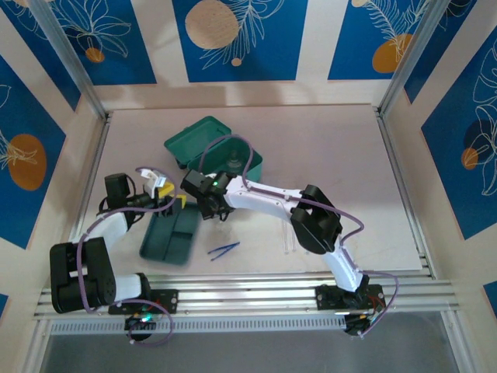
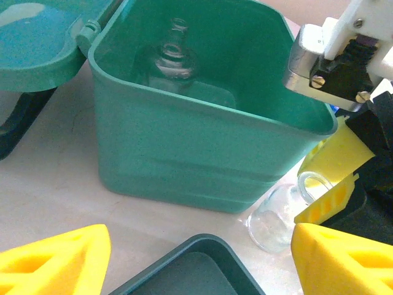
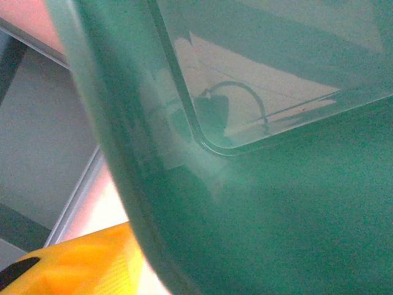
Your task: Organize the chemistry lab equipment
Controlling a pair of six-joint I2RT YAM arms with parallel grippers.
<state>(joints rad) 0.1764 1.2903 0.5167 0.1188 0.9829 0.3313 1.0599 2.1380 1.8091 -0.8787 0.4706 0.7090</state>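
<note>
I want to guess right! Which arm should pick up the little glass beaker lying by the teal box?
Likely the right: the right gripper seems to straddle the mouth of the beaker; the left gripper sits open, farther back.

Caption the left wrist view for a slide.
Open teal case holding glassware, a clear beaker beside it with the right arm's yellow fingers at its rim, dark-green tray corner below.
</note>
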